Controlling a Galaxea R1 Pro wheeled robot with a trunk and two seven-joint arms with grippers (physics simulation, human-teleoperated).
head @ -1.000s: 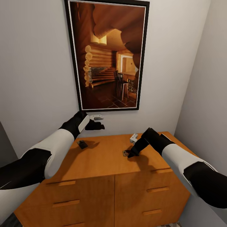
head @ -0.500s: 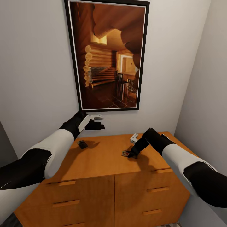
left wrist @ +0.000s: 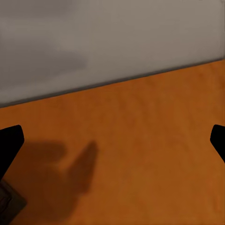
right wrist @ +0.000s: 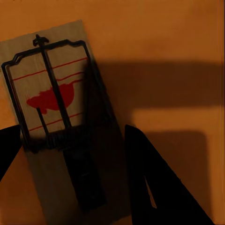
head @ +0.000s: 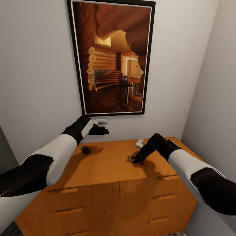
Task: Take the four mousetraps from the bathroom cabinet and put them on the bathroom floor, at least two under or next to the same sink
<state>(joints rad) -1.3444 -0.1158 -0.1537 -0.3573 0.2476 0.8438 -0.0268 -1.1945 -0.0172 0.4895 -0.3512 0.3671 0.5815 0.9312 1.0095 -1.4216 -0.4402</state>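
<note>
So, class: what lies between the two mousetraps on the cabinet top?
Head view: bare orange wood between the left mousetrap and the mousetrap at the right pincer, crossed only by shadow.

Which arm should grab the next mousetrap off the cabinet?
Right. The right hand is down at a mousetrap, fingers astride its board. The left hand hangs above the cabinet, away from the other mousetrap.
</note>
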